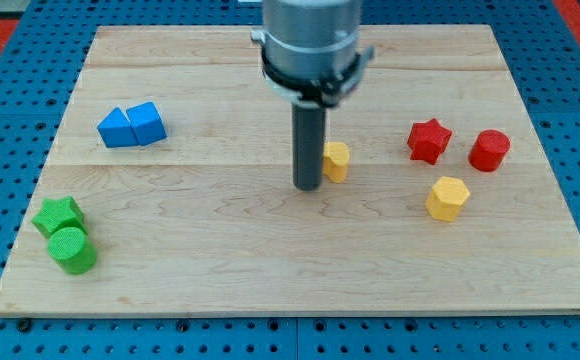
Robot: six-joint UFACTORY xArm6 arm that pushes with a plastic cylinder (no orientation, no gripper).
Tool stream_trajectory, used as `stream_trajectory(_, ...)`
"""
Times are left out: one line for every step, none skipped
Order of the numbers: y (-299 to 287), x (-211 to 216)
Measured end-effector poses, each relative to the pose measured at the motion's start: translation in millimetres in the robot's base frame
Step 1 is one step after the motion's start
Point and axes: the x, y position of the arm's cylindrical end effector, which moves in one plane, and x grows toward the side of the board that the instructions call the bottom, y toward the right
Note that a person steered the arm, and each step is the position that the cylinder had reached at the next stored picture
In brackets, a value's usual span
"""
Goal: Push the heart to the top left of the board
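A small yellow block (338, 160), which looks like the heart, lies near the board's middle. The rod hides its left part. My tip (307, 187) rests on the board right at the yellow block's left side, touching or nearly touching it. The rod rises from there to the arm's grey body at the view's top. The wooden board (220, 290) fills most of the view.
Two blue blocks (130, 126) touch each other at the upper left. A green star (58, 215) and a green cylinder (73, 250) sit at the lower left. A red star (429, 140), a red cylinder (489, 150) and a yellow hexagon (447, 198) sit at the right.
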Motion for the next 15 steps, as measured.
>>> stream_trajectory(52.3,-9.3)
stream_trajectory(-24.8,-83.8)
stream_trajectory(-152.7,-128.6)
stream_trajectory(-134.1,-118.0)
stream_trajectory(-114.7,-87.1)
stream_trajectory(-77.4,-73.3)
stream_trajectory(-70.8,-68.5)
stream_trajectory(-90.8,-115.7)
stream_trajectory(-100.8,-185.2)
stream_trajectory(-51.6,-190.8)
stream_trajectory(-74.0,-231.8)
stream_trajectory(-144.7,-210.7)
stream_trajectory(-102.1,-194.2)
stream_trajectory(-137.7,-191.4)
stream_trajectory(-152.0,-174.4)
